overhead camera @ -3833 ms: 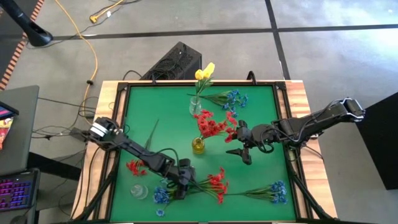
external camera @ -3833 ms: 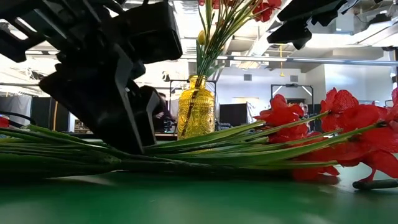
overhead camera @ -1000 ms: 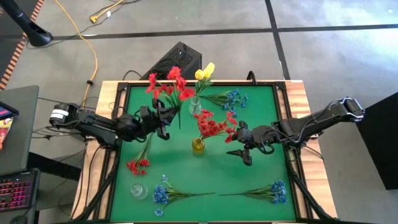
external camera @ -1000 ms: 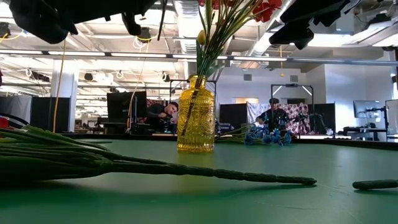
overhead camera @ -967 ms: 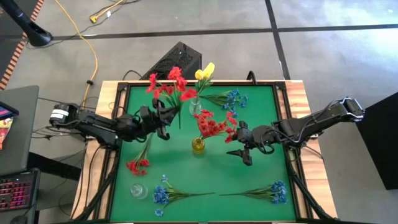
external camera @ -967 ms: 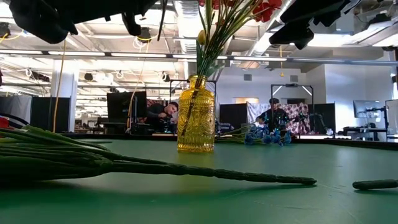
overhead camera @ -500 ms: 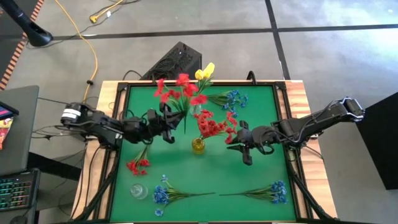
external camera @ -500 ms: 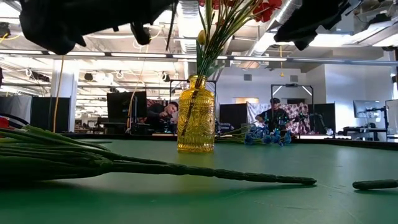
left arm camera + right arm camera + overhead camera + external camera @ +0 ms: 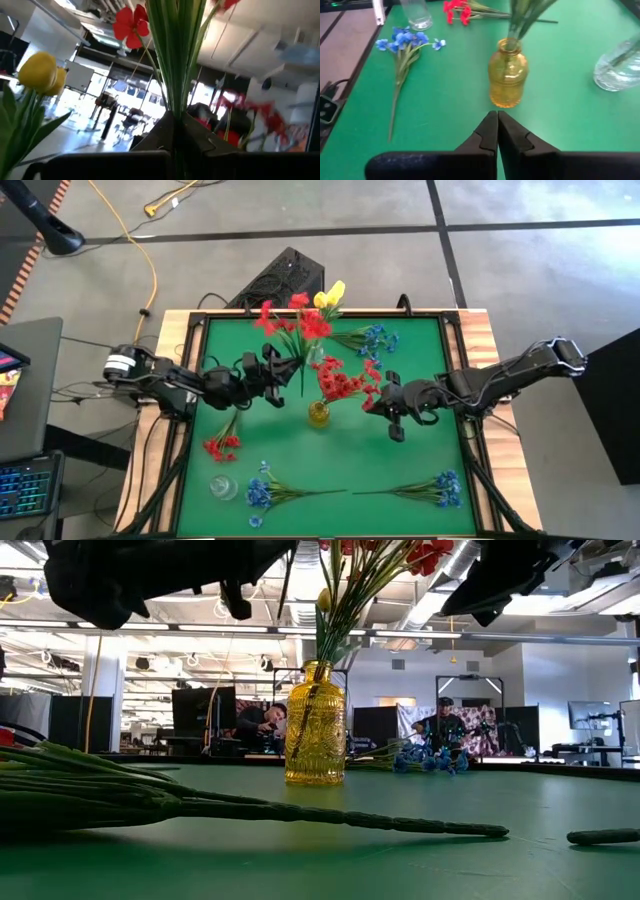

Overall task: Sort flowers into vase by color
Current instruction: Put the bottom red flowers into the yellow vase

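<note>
At the table's 7 and 5 o'clock, loose blue-bloomed sprays (image 9: 262, 492) lie flat, awaiting sorting. At centre stands the amber glass vase (image 9: 319, 414) already holding red blooms. The right gripper (image 9: 392, 423), fingers pressed together on nothing, waits at its 3 o'clock. At its 10 o'clock, the left gripper (image 9: 279, 367) pinches a red-flowered spray (image 9: 292, 317) upright, stems down, probably for insertion. Yellow tulips in a clear vase (image 9: 315, 350) stand toward 12.
</note>
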